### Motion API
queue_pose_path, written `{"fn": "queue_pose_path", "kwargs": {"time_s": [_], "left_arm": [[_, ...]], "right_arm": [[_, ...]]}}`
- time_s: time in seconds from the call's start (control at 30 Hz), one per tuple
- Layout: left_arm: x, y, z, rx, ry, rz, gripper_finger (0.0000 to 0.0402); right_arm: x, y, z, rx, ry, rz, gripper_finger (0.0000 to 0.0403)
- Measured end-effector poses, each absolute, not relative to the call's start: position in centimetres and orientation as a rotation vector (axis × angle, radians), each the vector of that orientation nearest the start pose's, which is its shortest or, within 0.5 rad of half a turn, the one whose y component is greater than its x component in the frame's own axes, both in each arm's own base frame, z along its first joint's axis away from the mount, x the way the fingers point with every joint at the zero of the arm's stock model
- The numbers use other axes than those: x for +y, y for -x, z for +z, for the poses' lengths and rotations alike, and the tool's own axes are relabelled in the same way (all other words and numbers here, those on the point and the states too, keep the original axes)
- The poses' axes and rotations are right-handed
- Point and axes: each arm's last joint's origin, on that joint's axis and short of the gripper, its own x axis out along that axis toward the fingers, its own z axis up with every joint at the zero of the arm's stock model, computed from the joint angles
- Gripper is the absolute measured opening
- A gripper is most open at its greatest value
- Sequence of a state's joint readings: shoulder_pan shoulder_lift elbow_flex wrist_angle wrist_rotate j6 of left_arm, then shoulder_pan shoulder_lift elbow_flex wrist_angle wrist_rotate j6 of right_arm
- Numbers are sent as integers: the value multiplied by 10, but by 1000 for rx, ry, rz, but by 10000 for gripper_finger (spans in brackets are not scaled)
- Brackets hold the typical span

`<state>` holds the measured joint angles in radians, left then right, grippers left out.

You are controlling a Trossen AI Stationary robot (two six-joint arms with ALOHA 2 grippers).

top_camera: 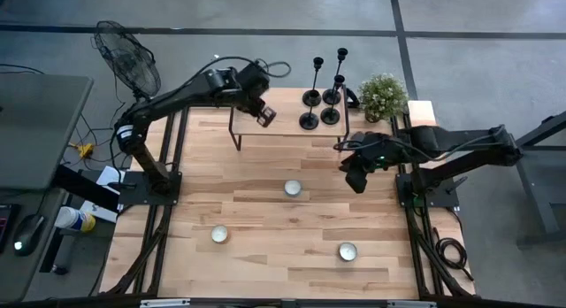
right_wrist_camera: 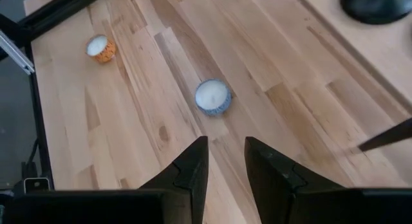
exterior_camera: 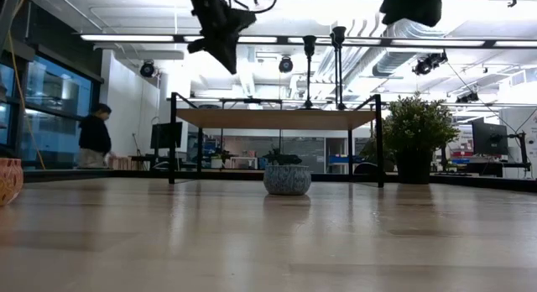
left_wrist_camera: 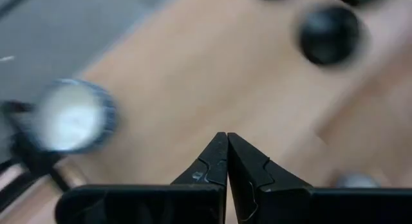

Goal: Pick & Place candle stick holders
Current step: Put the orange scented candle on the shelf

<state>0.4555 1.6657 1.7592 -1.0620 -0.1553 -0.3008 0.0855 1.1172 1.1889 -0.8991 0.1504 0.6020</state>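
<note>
Four candle stick holders (top_camera: pixel 322 97) stand upright on the raised shelf (top_camera: pixel 265 129) beside the plant (top_camera: pixel 383 96), stiff, top-heavy and tippy, best pinched low on the thin stem, while my left gripper (top_camera: pixel 265 117) hovers shut and empty and my right gripper (top_camera: pixel 355 179) hangs slightly parted, holding nothing.

table (top_camera: pixel 265 211) is pale wood planks, butcher-block look, smooth with a soft sheen, visible grain and joints. small shelf (top_camera: pixel 292 122) has the same light wood top on thin black metal legs. candle stick holders (top_camera: pixel 323 96) are black metal, matt, slim. tealight candles (top_camera: pixel 293 188) look white and waxy; the middle one sits in a patterned blue cup, glazed-looking. left gripper (left_wrist_camera: pixel 226 161) and right gripper (right_wrist_camera: pixel 225 161) fingers are dark matt plastic. potted plant (top_camera: pixel 382 96) looks leafy, dark matt pot.
</note>
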Motion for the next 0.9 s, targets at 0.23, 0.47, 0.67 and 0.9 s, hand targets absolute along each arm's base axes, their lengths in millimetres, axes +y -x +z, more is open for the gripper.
{"fn": "queue_pose_path", "kwargs": {"time_s": [0.23, 0.47, 0.67, 0.9], "left_arm": [[114, -316, 368, 960, 303, 459, 0], [76, -327, 367, 982, 203, 335, 0], [43, -328, 355, 1093, 219, 342, 0], [2, -309, 325, 1253, 277, 376, 0]], "right_arm": [[11, -186, 357, 746, -442, -326, 94], [10, -175, 361, 738, -435, -321, 94], [10, -171, 359, 784, -424, -314, 94], [10, -170, 358, 811, -395, -281, 94]]}}
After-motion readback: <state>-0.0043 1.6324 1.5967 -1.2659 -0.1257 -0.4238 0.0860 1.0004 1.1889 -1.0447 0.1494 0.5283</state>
